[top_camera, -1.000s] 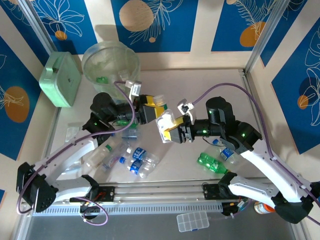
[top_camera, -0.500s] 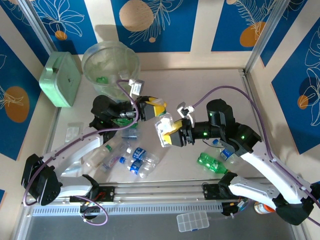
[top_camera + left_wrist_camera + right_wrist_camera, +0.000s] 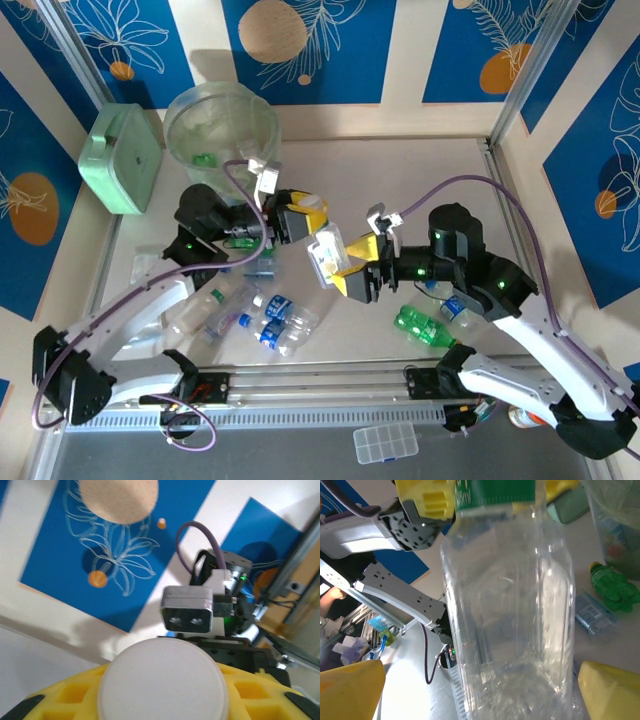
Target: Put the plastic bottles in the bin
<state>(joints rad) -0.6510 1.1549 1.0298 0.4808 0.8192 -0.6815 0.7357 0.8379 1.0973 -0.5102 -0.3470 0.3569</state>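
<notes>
clear bottle [image 3: 510, 605], green label [image 3: 495, 490], yellow fingers [image 3: 350, 690]

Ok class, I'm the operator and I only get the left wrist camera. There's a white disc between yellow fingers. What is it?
Observer: One end of a clear bottle with a green label, held by the left gripper.
Operator: Is the other arm on it?
Observer: The right gripper straddles it, spread wide, with a gap on one side.
Operator: And where does it go?
Observer: Into the bin, at the far left of the table.
</notes>
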